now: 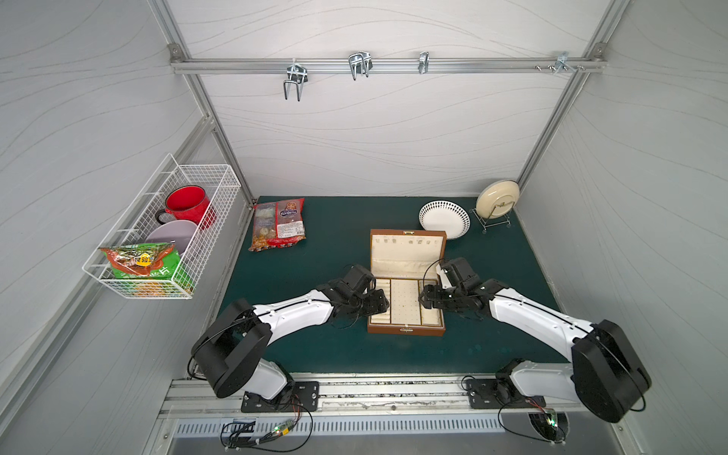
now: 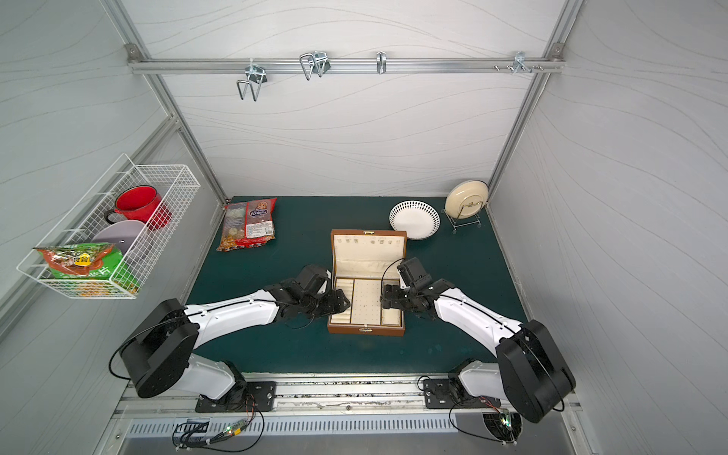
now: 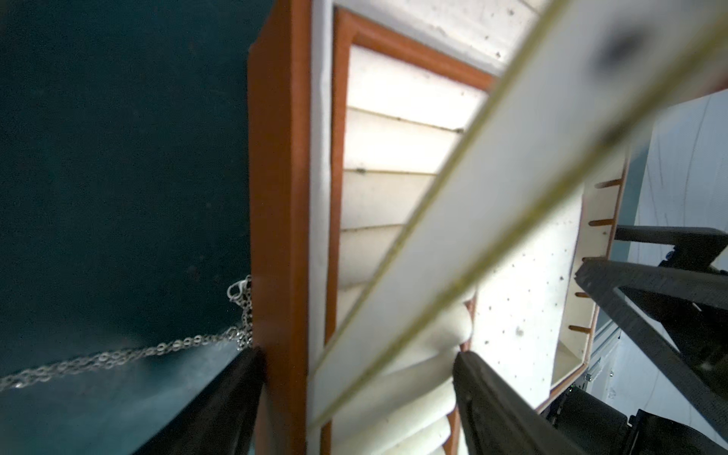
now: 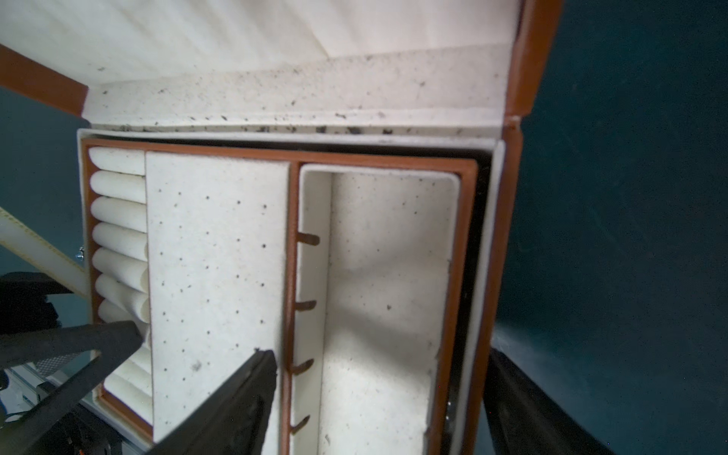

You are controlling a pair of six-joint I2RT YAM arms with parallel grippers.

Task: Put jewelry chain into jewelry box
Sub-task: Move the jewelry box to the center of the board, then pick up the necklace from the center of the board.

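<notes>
Black left gripper (image 3: 356, 370) fingers stand apart, straddling the jewelry box (image 3: 277, 197) wall; the jewelry chain (image 3: 130, 354) trails outside along the green mat (image 3: 118, 157), nearest it. Right gripper (image 4: 378, 394) also gapes.

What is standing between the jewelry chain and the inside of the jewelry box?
Only the brown side wall of the jewelry box: the jewelry chain lies outside on the green mat, close against that wall. The lid is open. The open left claw straddles the same wall.
</notes>
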